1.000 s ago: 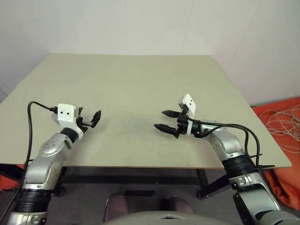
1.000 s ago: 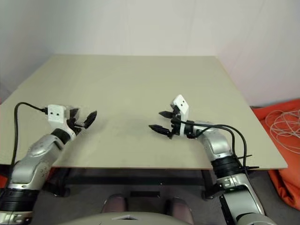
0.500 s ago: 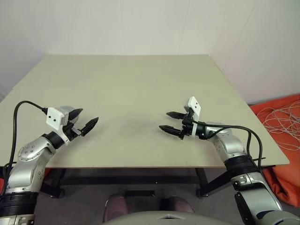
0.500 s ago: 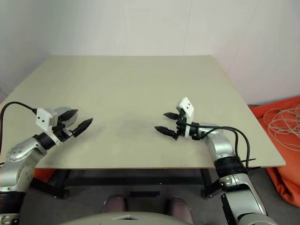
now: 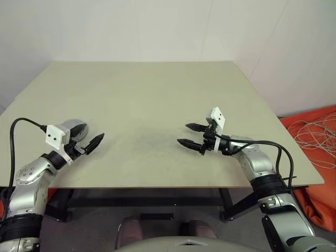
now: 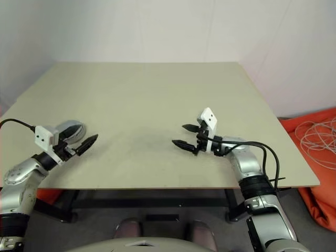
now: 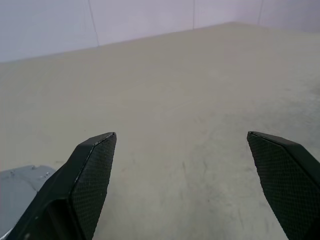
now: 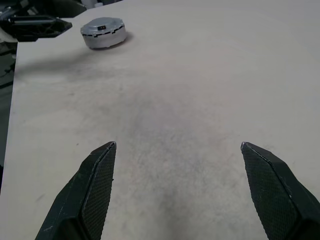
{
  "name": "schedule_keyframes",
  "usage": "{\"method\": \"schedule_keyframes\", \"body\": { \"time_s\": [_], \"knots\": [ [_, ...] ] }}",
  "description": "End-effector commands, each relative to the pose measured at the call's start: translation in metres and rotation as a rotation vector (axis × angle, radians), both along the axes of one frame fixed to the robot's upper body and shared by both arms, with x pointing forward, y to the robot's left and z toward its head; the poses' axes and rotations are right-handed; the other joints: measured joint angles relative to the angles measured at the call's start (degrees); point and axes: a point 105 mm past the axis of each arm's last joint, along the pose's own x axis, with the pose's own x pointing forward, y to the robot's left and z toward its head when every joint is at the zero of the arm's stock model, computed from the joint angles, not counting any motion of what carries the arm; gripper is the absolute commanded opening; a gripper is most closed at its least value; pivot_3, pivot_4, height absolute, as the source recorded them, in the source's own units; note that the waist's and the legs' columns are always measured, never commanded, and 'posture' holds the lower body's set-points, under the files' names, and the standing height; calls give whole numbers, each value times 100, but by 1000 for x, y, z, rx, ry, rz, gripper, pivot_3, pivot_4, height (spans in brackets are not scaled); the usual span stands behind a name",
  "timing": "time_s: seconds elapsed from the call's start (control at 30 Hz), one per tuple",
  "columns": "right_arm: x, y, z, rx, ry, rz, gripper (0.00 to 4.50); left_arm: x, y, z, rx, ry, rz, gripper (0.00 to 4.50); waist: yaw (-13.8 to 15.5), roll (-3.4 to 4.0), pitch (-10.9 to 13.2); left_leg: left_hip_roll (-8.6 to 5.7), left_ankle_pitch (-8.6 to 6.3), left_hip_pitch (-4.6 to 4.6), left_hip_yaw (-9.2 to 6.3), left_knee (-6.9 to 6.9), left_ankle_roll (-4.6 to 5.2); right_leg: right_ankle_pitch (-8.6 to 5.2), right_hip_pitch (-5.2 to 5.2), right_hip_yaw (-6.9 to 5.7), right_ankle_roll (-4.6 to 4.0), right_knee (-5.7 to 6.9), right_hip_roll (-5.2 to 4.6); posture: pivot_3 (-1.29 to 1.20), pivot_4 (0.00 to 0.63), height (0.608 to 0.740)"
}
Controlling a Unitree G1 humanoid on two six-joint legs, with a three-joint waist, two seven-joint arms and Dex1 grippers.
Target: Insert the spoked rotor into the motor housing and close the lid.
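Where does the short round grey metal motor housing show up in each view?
Left eye view: short round grey metal motor housing near the beige table's left edge, just behind the left gripper.
Right eye view: same spot.
Left wrist view: grey sliver beside one black finger.
Right wrist view: far across the table.
Shared landmark: the left gripper next to it.
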Motion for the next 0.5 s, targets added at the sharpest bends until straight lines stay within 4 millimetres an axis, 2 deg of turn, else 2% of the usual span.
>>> {"method": "schedule_keyframes", "body": {
  "time_s": [0.03, 0.5],
  "knots": [
    [6, 2, 18, 31, -69, -12, 4500, 5, 2, 11, 10, -53, 7, 4432, -2, 0, 0, 0, 0, 0, 0, 0, 0, 0, 0, 0, 0, 0, 0, 0, 0, 740],
    [17, -4, 21, 38, -82, -68, 4500, 13, 8, 7, -72, 22, 104, 4432, -3, 1, 1, -1, -2, -1, 1, -1, 3, 1, -3, 1, -2, 0, 0, 0, 0, 740]
  ]
}}
